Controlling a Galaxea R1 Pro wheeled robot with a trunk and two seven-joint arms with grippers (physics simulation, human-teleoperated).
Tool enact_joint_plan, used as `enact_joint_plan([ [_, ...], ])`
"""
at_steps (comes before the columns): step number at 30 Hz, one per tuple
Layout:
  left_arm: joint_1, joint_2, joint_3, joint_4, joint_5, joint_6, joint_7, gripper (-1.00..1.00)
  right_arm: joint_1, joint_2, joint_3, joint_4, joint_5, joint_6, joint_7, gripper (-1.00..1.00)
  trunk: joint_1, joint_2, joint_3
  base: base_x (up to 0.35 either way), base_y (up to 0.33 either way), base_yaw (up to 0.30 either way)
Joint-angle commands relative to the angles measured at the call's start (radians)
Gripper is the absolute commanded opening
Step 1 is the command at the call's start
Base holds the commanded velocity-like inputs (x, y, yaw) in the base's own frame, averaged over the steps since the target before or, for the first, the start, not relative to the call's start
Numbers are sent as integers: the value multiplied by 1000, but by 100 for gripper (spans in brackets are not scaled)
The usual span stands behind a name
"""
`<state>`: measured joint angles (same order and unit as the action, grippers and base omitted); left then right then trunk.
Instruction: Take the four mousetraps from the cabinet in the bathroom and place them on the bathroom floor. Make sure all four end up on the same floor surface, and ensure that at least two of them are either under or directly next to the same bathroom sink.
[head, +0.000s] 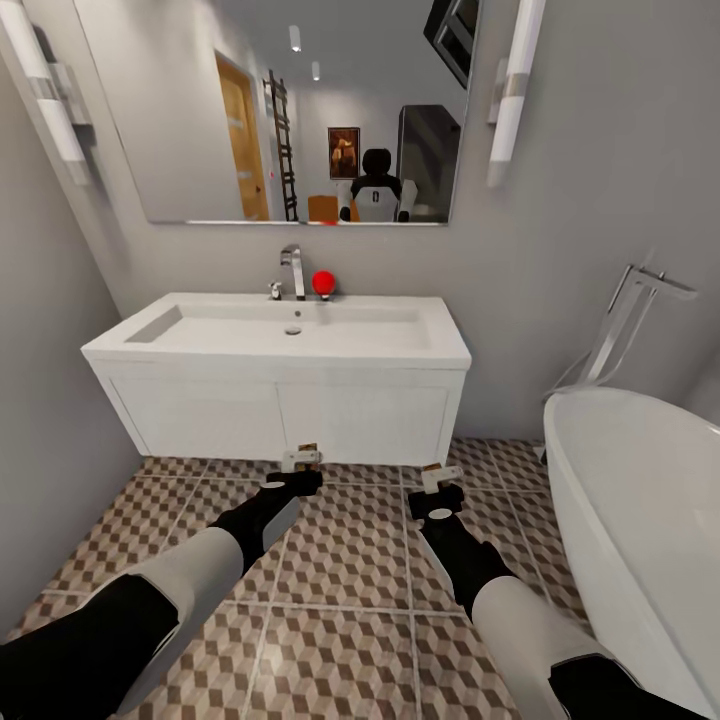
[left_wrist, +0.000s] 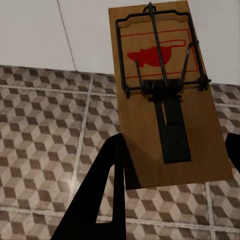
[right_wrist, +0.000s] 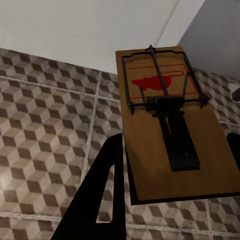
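I'm looking into a home bathroom. At 12 o'clock a white sink (head: 290, 330) with a chrome tap (head: 293, 270) is sitting on a white vanity (head: 285, 405), under a wide wall mirror (head: 290, 110) flanked by tube lights (head: 512, 95). A white bathtub (head: 640, 500) is curving in at 3 o'clock, and cube-patterned floor tiles (head: 340, 610) are spreading beneath me.

Soft even light, slight blur, wide-angle bending at edges.
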<state>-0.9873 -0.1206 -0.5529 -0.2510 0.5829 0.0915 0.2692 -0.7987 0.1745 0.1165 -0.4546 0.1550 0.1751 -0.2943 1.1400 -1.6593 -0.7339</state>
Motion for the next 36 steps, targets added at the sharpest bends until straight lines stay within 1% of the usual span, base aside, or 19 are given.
enact_joint_plan([
  [1, -1, 0, -8, -2, 5, 5, 7, -100, 0, 0, 3, -1, 9, 9, -5, -100, 4, -8, -4, 0, 0, 0],
  [36, -1, -2, -8, -2, 5, 5, 7, -100, 0, 0, 3, 0, 9, 10, -5, -100, 138, -253, -114, 0, 0, 0],
])
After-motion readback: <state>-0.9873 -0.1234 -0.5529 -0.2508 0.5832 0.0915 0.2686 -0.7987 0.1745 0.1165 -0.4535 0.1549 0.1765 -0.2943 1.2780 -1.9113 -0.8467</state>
